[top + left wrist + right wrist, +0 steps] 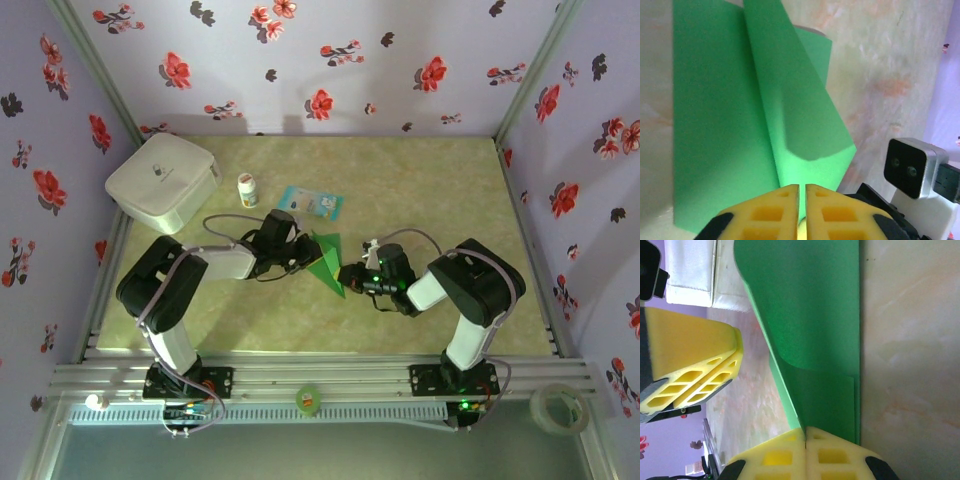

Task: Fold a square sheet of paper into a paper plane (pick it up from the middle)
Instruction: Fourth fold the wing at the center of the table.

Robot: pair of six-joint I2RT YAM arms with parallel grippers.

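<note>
The square sheet of paper [326,262] is bright green and folded into a pointed wedge with layered flaps, held up at mid-table between both arms. My left gripper [305,252] comes at it from the left. In the left wrist view its yellow fingers [775,210] stand almost together on the paper's [720,125] lower edge, with green in the narrow slit of the gripper [802,187]. My right gripper [350,275] reaches in from the right. In the right wrist view that gripper [805,430] is shut on a crease of the paper [815,315].
A white box [163,180] sits at the back left, with a small white bottle [247,189] and a blue-and-white packet [310,203] beside it. A green tape roll [308,399] and a clear tape roll [557,408] lie by the front rail.
</note>
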